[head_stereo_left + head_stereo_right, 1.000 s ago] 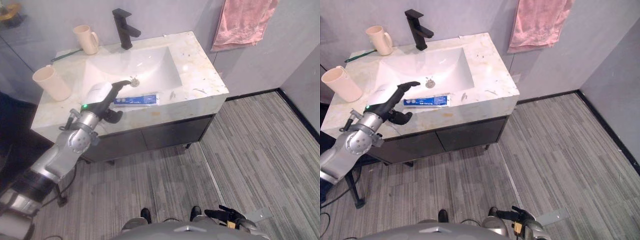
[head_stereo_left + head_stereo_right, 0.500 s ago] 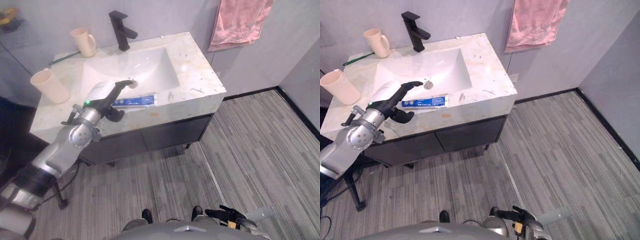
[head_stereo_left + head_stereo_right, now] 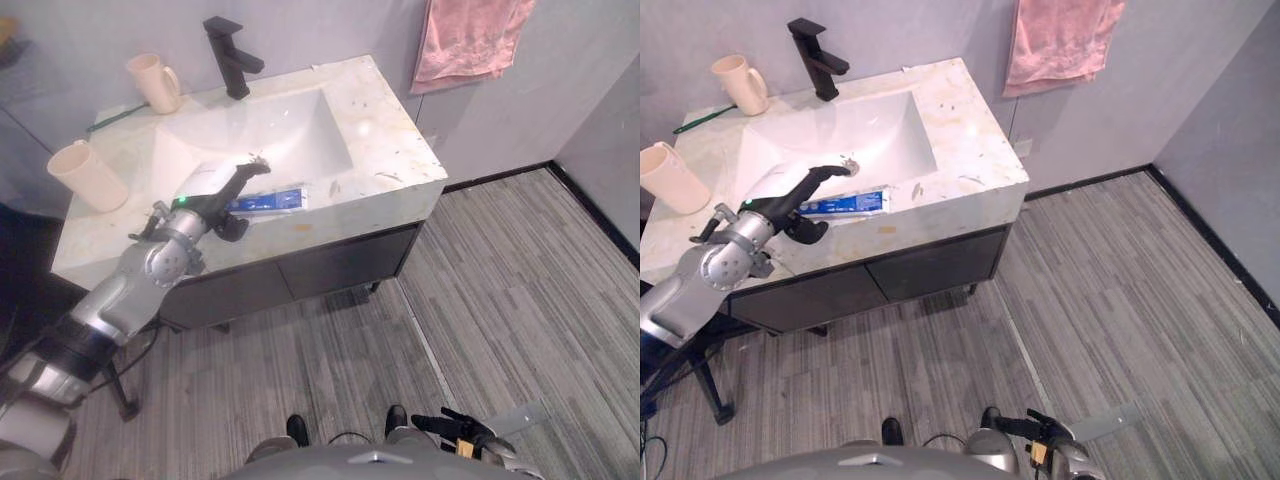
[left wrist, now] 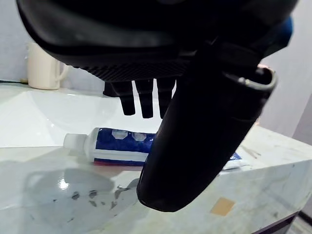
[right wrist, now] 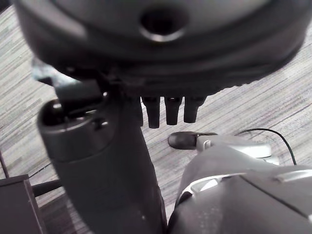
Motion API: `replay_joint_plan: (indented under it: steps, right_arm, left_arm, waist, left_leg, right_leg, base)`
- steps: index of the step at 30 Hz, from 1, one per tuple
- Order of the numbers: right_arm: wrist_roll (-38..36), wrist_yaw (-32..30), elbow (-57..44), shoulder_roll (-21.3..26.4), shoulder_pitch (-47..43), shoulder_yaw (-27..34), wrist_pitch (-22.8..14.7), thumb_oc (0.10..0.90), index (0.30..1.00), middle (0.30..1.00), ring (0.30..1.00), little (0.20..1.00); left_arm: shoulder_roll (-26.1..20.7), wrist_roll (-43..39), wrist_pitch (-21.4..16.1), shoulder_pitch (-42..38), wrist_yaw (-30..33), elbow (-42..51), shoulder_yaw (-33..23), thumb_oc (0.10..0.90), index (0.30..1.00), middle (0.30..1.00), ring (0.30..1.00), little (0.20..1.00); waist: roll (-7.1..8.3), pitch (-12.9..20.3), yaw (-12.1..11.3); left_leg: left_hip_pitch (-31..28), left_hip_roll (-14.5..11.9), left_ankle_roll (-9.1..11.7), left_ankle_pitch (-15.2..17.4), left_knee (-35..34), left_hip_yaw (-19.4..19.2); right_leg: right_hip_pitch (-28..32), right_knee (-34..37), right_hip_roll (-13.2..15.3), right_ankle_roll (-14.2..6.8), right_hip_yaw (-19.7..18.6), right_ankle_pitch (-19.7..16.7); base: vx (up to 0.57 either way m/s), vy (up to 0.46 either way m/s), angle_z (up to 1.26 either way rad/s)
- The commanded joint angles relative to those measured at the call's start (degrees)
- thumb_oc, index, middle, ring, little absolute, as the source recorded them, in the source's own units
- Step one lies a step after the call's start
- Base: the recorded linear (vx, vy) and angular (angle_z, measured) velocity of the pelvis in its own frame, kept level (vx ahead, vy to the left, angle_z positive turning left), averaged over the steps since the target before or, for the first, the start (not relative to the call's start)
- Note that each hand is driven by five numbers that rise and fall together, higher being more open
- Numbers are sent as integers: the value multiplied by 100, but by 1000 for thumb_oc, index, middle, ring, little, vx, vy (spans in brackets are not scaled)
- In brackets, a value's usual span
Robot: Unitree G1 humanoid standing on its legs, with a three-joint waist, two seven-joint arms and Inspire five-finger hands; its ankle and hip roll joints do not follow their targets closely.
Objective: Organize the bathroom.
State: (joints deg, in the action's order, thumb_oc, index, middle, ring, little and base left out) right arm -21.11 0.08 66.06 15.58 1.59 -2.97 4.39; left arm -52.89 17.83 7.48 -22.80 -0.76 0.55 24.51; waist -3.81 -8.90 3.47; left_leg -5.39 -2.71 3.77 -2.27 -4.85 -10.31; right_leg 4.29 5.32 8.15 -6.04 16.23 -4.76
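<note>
Blue toothpaste tube (image 3: 268,201) lies lengthwise along counter (image 3: 380,160) front, cap toward left hand (image 3: 205,195); fingers (image 4: 141,100) released.

Grey walls (image 3: 330,30), striped grey floor (image 3: 500,290)

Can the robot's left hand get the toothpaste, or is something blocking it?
Probably yes. The left hand hovers open right over the toothpaste tube, which lies flat on the counter in front of the sink, with nothing between them.
</note>
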Motion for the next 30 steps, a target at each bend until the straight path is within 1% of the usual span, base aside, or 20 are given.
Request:
replay_joint_plan:
  steps: [1, 2, 3, 5, 6, 8, 13, 15, 17, 19, 20, 22, 23, 24, 25, 26, 27, 28, 29, 30]
  right_arm:
    - [35, -49, 142, 501, 160, -22, 54, 800, 900, 900, 900, 900]
    - [46, -45, 139, 508, 162, -12, 57, 800, 900, 900, 900, 900]
    - [37, -42, 133, 519, 168, -1, 57, 800, 900, 900, 900, 900]
    - [40, -37, 124, 531, 171, 16, 51, 800, 900, 900, 900, 900]
    - [-1, -47, 120, 537, 167, 19, 36, 800, 900, 900, 900, 900]
    - [-23, -33, 109, 544, 169, 28, 22, 800, 900, 900, 900, 900]
    - [-26, -47, 76, 539, 179, 50, -66, 800, 900, 900, 900, 900]
    - [-232, -115, -48, 539, 191, 45, -215, 800, 900, 900, 900, 900]
    - [-727, -321, -638, 574, 211, 127, -679, 800, 900, 900, 900, 900]
    - [-945, -444, -1067, 610, 258, 157, -895, 800, 900, 900, 900, 900]
    - [-1136, -660, -1644, 620, 322, 228, -1238, 800, 900, 900, 900, 900]
    - [-1176, -1018, -2414, 609, 461, 348, -1494, 800, 900, 900, 900, 900]
    - [-999, -1391, -3156, 593, 654, 631, -2139, 800, 900, 900, 900, 900]
    - [-883, -1520, -3395, 582, 720, 811, -2319, 800, 900, 900, 900, 900]
    - [-582, -2029, -3850, 544, 863, 1279, -3010, 800, 900, 900, 900, 900]
    - [-523, -2351, -4132, 546, 895, 1566, -3364, 800, 900, 900, 900, 900]
    - [-541, -2390, -4213, 547, 909, 1642, -3407, 800, 900, 900, 900, 900]
    - [-157, -2865, -4730, 530, 916, 2074, -3779, 800, 900, 900, 900, 900]
    - [-58, -2953, -4921, 558, 918, 2212, -3829, 800, 900, 900, 900, 900]
    - [315, -3231, -5610, 673, 859, 2613, -4085, 800, 900, 900, 900, 900]
  left_arm:
    - [-519, 425, -15, -1326, 258, -156, -239, 579, 568, 568, 568, 568]
    - [-518, 483, -10, -1320, 245, -166, -243, 571, 556, 556, 556, 556]
    - [-519, 563, 19, -1303, 210, -169, -241, 532, 498, 498, 498, 498]
    - [-538, 595, 44, -1285, 171, -177, -238, 519, 479, 479, 479, 479]
    - [-557, 649, 62, -1304, 136, -205, -231, 439, 359, 359, 359, 359]
    - [-587, 746, 84, -1312, 127, -233, -217, 400, 300, 300, 300, 300]
    - [-666, 818, 61, -1326, 154, -287, -193, 400, 300, 300, 300, 300]
    - [-703, 709, 10, -1284, 422, -259, -234, 400, 300, 300, 300, 300]
    - [-673, 211, -197, -1099, 976, -178, -456, 400, 300, 300, 300, 300]
    - [-630, -278, -365, -942, 1220, -117, -624, 400, 300, 300, 300, 300]
    - [-503, -877, -540, -765, 1448, -42, -866, 400, 300, 300, 300, 300]
    - [-223, -1162, -773, -438, 1650, 34, -1259, 400, 300, 300, 300, 300]
    - [85, -1765, -1142, -93, 1863, 104, -1644, 400, 300, 300, 300, 300]
    - [233, -1962, -1262, 53, 1918, 152, -1812, 400, 300, 300, 300, 300]
    - [634, -2529, -1583, 345, 2034, 267, -2107, 400, 300, 300, 300, 300]
    - [826, -2872, -1718, 453, 2038, 324, -2216, 400, 300, 300, 300, 300]
    - [884, -2967, -1749, 485, 2034, 351, -2244, 400, 300, 300, 300, 300]
    - [1204, -3198, -1873, 601, 2073, 442, -2276, 400, 300, 300, 300, 300]
    - [1287, -3312, -1922, 623, 2089, 468, -2282, 400, 300, 300, 300, 300]
    - [1528, -3542, -1920, 646, 2154, 573, -2274, 400, 300, 300, 300, 300]
  waist:
    - [-65, -65, 157]
    - [-64, -67, 157]
    - [-63, -76, 154]
    - [-68, -86, 152]
    - [-63, -97, 139]
    - [-63, -103, 139]
    - [-60, -106, 143]
    - [-56, -112, 144]
    - [-28, -136, 153]
    - [-11, -154, 178]
    - [18, -169, 203]
    - [48, -177, 258]
    - [96, -201, 350]
    - [115, -190, 387]
    - [154, -204, 480]
    - [186, -187, 542]
    - [187, -182, 553]
    - [206, -179, 635]
    - [216, -174, 669]
    - [222, -165, 774]
  left_leg:
    - [336, 505, -52, 707, 758, 178]
    - [345, 507, -52, 711, 770, 173]
    - [370, 512, -49, 715, 796, 170]
    - [398, 517, -46, 713, 817, 170]
    - [432, 530, -55, 726, 854, 165]
    - [453, 540, -57, 731, 873, 162]
    - [467, 554, -60, 728, 877, 153]
    - [458, 560, -57, 720, 855, 144]
    - [414, 562, -59, 708, 788, 137]
    - [393, 561, -64, 705, 765, 133]
    - [382, 563, -78, 700, 741, 126]
    - [351, 558, -94, 701, 702, 111]
    - [305, 560, -124, 706, 658, 83]
    - [300, 557, -139, 706, 640, 66]
    - [227, 562, -179, 753, 609, 40]
    - [232, 572, -212, 741, 593, 19]
    - [223, 573, -221, 747, 587, 13]
    - [171, 584, -256, 773, 563, -1]
    - [160, 590, -269, 778, 554, -7]
    - [81, 605, -304, 796, 503, -38]
  right_leg:
    - [-31, -526, -428, -243, -8, 979]
    - [-34, -528, -423, -241, -5, 980]
    - [-40, -535, -413, -240, 4, 979]
    - [-46, -539, -405, -235, 16, 979]
    - [-53, -553, -385, -228, 45, 987]
    - [-56, -558, -375, -225, 56, 990]
    - [-55, -554, -359, -227, 74, 983]
    - [-64, -555, -343, -236, 92, 974]
    - [-73, -559, -343, -239, 96, 962]
    - [-71, -559, -341, -241, 90, 957]
    - [-80, -559, -340, -241, 76, 953]
    - [-91, -573, -347, -235, 42, 960]
    - [-88, -579, -353, -245, -10, 962]
    - [-105, -580, -362, -243, -37, 960]
    - [-89, -593, -383, -253, -115, 998]
    - [-125, -581, -392, -255, -169, 964]
    - [-128, -579, -395, -259, -187, 962]
    - [-133, -586, -424, -266, -272, 957]
    - [-141, -584, -429, -268, -298, 950]
    - [-137, -589, -451, -288, -377, 940]
  base:
    - [0, 0, 0]
    - [0, 0, 0]
    - [0, 0, 0]
    - [0, 0, 0]
    - [0, 0, 0]
    - [0, 0, 0]
    - [0, 0, 0]
    - [0, 0, 0]
    - [-36, 22, 0]
    - [-58, 18, 0]
    - [-78, 22, 0]
    - [-82, 29, -2]
    - [-87, 35, -3]
    - [-113, 63, -8]
    - [-100, 60, -11]
    - [-90, 57, -12]
    - [-87, 56, -6]
    - [-55, 54, -3]
    - [-74, 99, -8]
    - [-41, 73, -13]
